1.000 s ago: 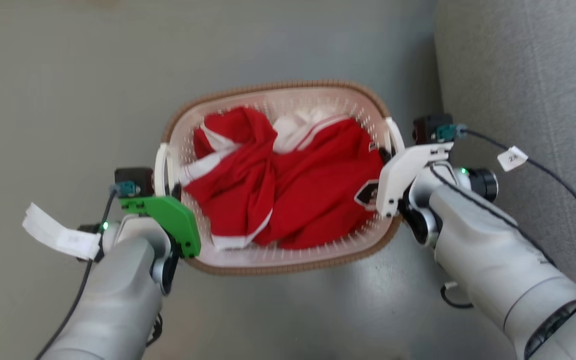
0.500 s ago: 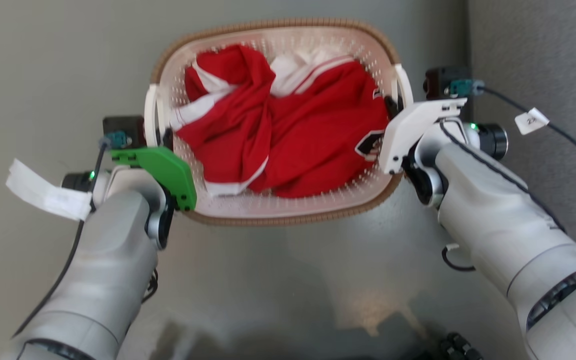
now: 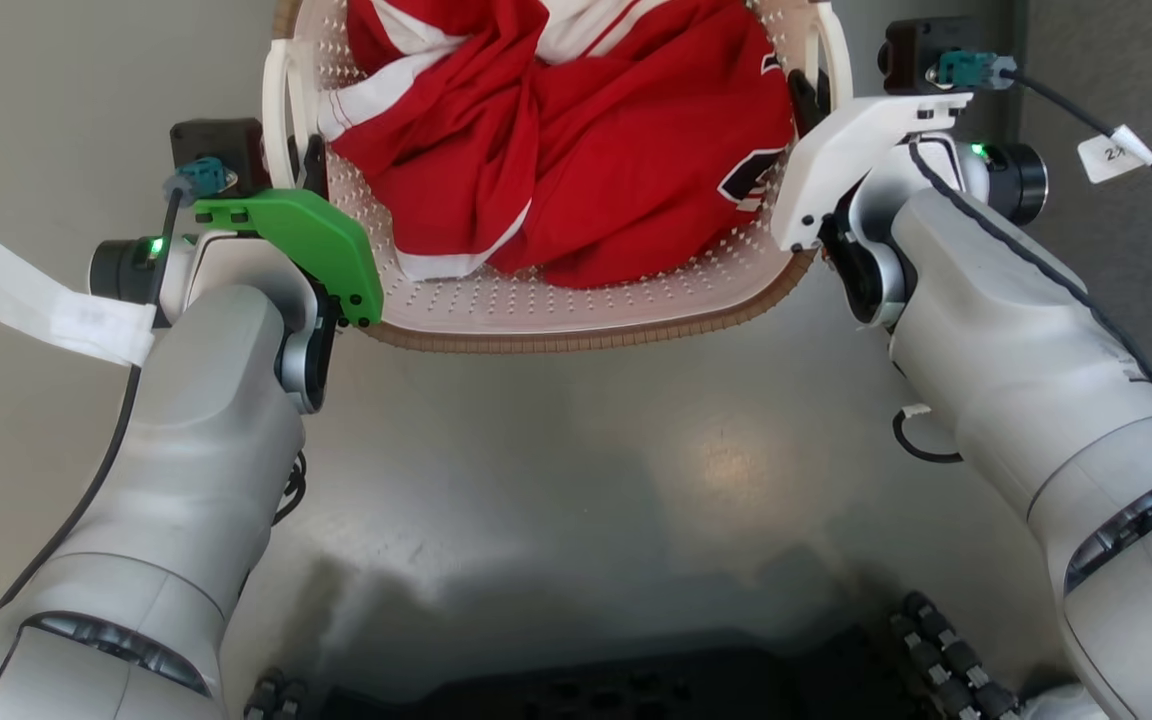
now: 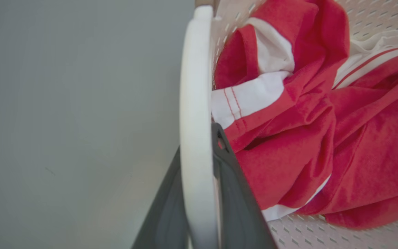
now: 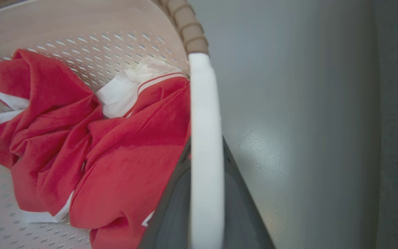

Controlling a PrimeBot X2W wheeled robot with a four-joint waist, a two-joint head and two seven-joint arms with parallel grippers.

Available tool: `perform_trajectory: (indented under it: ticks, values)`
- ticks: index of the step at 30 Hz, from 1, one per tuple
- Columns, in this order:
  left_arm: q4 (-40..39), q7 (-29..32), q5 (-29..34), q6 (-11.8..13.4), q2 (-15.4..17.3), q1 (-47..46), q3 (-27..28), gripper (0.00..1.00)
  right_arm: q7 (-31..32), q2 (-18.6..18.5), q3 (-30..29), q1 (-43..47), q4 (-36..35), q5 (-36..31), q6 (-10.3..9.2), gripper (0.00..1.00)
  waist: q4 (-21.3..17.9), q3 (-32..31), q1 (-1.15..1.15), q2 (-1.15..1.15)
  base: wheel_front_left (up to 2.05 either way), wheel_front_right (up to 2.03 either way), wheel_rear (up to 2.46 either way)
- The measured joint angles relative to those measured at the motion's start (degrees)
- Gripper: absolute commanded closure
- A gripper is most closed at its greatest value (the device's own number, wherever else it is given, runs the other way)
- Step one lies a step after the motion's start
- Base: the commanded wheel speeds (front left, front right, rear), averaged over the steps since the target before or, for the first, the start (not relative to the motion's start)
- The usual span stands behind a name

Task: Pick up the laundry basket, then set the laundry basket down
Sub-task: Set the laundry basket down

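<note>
The laundry basket [image 3: 536, 308] hangs between my two arms at the top of the head view, its far half cut off by the frame. It is cream, perforated, with a brown woven rim [image 3: 576, 338]. A crumpled red and white garment [image 3: 586, 150] lies inside. My left gripper [image 3: 311, 168] is shut on the white left handle [image 4: 195, 114], one dark finger on each side of it. My right gripper [image 3: 804, 98] is shut on the white right handle [image 5: 204, 121] in the same way.
Smooth grey floor [image 3: 636, 470] lies below the basket. Grey upholstery [image 3: 1136, 60] rises close by on the right, next to my right wrist. My dark base [image 3: 636, 690] shows at the bottom edge. Tagged cables [image 3: 1111, 150] trail from both wrists.
The basket, held by both grippers, now sits higher and larger in the head view, closer to the camera. The view itself has shifted, bringing my base in at the bottom.
</note>
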Motion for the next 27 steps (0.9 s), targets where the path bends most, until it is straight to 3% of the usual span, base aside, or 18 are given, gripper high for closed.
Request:
perform_trajectory:
  ticks: [11, 27]
  values:
    - [1.1, -0.9, 0.4, 0.0, -0.2, -1.2, -0.2, 1.00, -1.9, 0.2, 0.1, -0.9, 1.3, 0.0, 0.34, 1.00, 0.4, 4.7, 0.00, 0.00, 0.00, 0.00, 0.00]
    - [2.9, -1.7, 0.4, -0.7, -0.5, -1.3, -0.4, 1.00, -2.6, 0.6, 0.8, -1.3, 2.5, 0.1, 0.97, 1.00, 0.3, 4.2, -0.01, 0.00, 0.00, 0.00, 0.00]
